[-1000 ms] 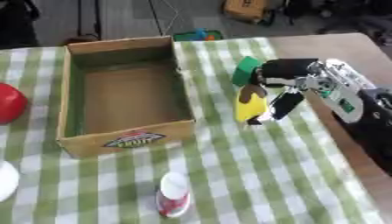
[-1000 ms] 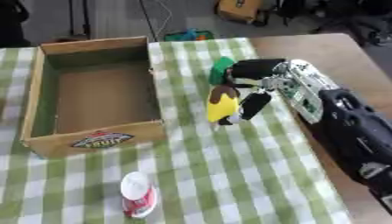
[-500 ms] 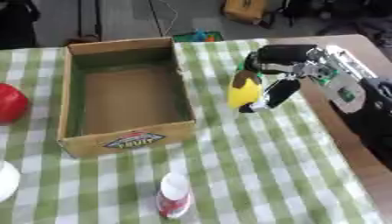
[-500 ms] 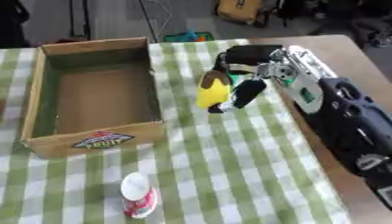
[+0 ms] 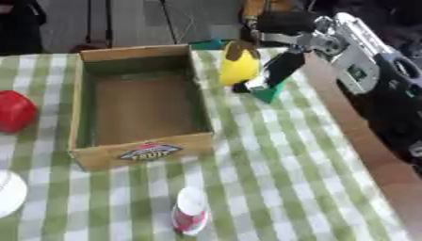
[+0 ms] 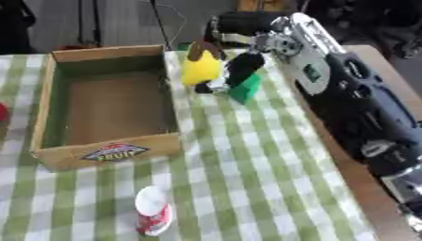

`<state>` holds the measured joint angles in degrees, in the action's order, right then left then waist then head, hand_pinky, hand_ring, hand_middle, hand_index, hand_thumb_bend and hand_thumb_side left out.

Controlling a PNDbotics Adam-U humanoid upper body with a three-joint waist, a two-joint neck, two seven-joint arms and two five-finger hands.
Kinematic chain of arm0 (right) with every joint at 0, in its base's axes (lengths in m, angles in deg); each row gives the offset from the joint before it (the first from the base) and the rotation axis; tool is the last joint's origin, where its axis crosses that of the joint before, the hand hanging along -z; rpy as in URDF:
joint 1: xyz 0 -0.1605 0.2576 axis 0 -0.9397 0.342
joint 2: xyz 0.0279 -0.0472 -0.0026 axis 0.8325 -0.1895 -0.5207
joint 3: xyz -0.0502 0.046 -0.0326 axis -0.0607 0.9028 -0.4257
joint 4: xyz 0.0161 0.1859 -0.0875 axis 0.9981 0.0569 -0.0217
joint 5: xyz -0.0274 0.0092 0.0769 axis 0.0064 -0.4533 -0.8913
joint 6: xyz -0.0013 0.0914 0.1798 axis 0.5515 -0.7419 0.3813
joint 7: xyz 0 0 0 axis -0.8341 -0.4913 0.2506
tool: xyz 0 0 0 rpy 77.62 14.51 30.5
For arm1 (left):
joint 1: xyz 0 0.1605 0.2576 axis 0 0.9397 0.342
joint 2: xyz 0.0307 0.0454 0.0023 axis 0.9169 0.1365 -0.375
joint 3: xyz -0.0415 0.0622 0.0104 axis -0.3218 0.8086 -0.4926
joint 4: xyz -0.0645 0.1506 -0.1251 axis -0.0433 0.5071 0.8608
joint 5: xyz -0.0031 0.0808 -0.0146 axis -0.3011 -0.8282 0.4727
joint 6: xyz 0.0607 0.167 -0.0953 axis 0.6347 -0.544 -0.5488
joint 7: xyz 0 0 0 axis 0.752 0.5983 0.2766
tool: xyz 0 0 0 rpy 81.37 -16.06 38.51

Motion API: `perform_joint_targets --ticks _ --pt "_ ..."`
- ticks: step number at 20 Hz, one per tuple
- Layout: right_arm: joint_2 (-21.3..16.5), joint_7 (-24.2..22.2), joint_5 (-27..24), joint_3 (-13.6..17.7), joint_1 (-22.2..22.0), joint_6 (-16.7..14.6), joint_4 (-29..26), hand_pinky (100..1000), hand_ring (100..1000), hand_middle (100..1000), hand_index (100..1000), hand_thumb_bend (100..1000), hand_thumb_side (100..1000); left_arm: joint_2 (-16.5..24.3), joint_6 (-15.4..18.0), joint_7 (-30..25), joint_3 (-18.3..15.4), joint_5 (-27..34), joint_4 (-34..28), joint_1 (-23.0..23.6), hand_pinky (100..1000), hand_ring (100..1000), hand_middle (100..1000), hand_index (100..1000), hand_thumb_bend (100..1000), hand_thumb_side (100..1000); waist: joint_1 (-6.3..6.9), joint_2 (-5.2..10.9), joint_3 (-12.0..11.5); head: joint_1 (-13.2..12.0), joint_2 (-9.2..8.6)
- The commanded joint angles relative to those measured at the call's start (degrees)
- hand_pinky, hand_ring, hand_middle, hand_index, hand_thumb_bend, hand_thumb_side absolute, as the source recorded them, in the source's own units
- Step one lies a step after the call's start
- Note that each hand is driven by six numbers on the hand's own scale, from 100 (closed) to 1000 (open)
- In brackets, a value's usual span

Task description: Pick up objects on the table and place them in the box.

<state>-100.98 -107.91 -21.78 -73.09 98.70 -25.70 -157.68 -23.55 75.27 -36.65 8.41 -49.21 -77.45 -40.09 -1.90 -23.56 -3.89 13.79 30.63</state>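
Above the green-and-white checked tablecloth (image 5: 272,155), just right of the box's right wall, a yellow rounded object with a dark tip (image 5: 239,66) hangs in the right hand (image 5: 276,54), fingers curled round it. Green block (image 5: 270,92) lies on the cloth directly below the hand. Open brown cardboard box with a fruit label on its front wall (image 5: 140,153) sits left of it, interior bare. Red round object (image 5: 15,110) lies left of the box; white disc (image 5: 10,193) at lower left; small red-and-white container (image 5: 190,216) lies near the front edge. Left hand does not show.
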Motion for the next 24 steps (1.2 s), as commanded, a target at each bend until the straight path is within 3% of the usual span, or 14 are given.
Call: perform_joint_targets --ticks 1,9,15,21,24 --pt "1.8 -0.4 0.9 0.8 3.8 -0.2 2.6 627 591 341 518 549 714 2.0 0.0 -0.3 0.0 0.5 -0.8 -0.7 757 894 817 908 100 917 -0.03 1.78 -0.5 0.6 -0.06" --pt "9.9 0.4 7.6 3.7 11.7 -1.0 13.0 635 588 340 515 563 724 2.3 0.2 -1.2 0.5 1.4 -0.8 -1.9 759 894 817 909 100 917 -0.81 1.46 -2.4 2.8 0.51" --pt "15.0 1.5 13.6 7.0 15.1 -1.2 20.6 633 584 337 513 584 700 2.4 0.2 -1.8 0.8 2.0 -0.8 -2.8 760 894 818 909 100 919 -1.39 0.93 -3.8 4.0 0.74" --pt "18.7 4.1 19.2 9.8 16.4 -0.9 25.2 630 581 337 512 602 697 2.4 0.2 -2.5 1.0 2.7 -0.8 -3.8 759 893 818 909 100 920 -1.77 0.32 -4.8 4.9 0.45" --pt "19.9 5.6 21.4 10.7 16.4 -0.7 26.8 636 596 367 537 666 717 2.3 0.2 -2.8 1.2 3.0 -0.8 -4.1 759 893 818 909 100 920 -1.78 0.09 -5.1 5.0 0.17"
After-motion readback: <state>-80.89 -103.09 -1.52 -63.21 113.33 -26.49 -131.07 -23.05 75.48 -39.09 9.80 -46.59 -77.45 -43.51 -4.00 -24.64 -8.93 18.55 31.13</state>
